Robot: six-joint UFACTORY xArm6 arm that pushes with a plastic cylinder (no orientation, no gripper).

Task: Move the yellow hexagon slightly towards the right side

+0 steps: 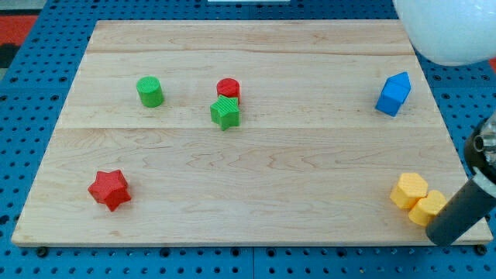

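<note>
No claw is fitted, so no grip can be told; my tip (435,235) is seen just right of another yellow block, which abuts the yellow hexagon, judged light, rigid, best pushed on its left face.

Yellow hexagon (408,190) — lying flat at the board's bottom-right, touching another yellow block (427,207)

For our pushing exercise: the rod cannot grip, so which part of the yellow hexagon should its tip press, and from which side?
Press the yellow hexagon on its left-facing side wall, coming from the view's left. My tip is now at the view's lower right, beside the second yellow block, which touches the hexagon and would probably get shoved along.
</note>
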